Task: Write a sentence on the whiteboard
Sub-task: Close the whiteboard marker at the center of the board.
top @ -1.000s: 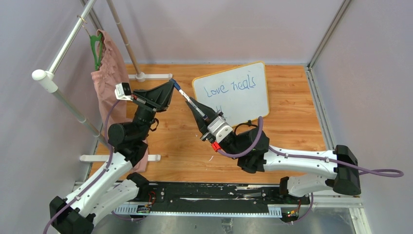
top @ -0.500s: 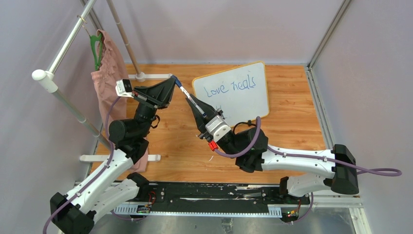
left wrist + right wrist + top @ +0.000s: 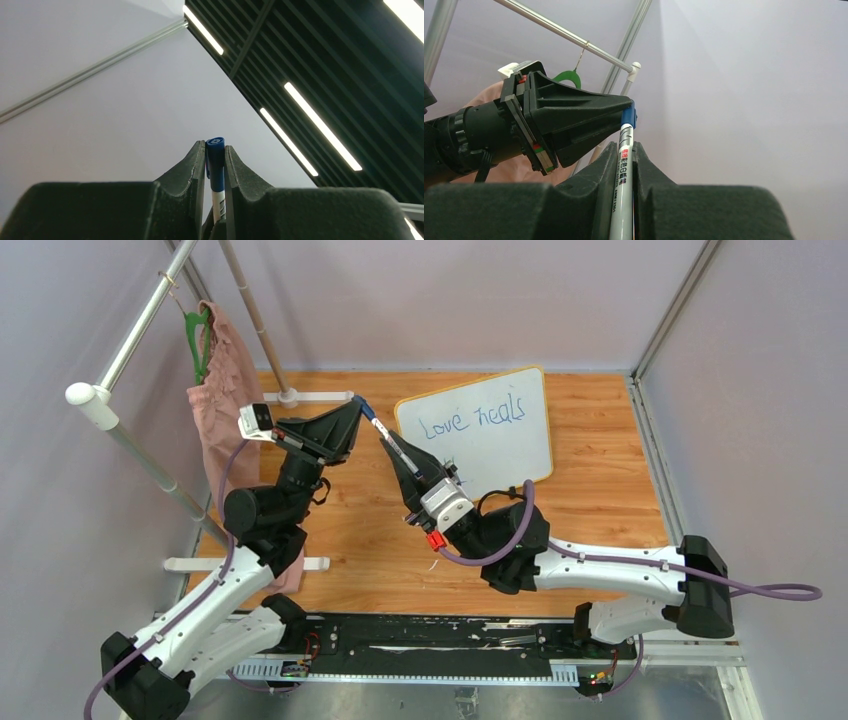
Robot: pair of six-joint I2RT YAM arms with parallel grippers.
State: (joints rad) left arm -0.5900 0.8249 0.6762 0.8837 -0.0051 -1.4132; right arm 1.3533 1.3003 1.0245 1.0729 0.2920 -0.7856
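Observation:
The whiteboard [image 3: 512,452] leans at the back of the wooden floor, its yellow-orange rim showing. On it the sentence [image 3: 471,418] reads "Love heals" in blue, with small marks of a second line just above my right gripper. A white marker [image 3: 388,438] with a blue cap [image 3: 215,152] spans between both grippers in mid-air, left of the board. My left gripper [image 3: 215,150] is shut on the cap end. My right gripper [image 3: 624,150] is shut on the marker barrel [image 3: 622,172]. The left gripper's fingertips [image 3: 616,102] meet the cap in the right wrist view.
A clothes rack with white poles [image 3: 96,405] stands at the left, holding a pink garment [image 3: 222,400] on a green hanger [image 3: 199,338]. Its white foot bars [image 3: 310,396] lie on the floor. Grey enclosure walls surround the wooden floor [image 3: 600,490].
Both arms have shifted very slightly, still joined by the marker. Both grips are unchanged.

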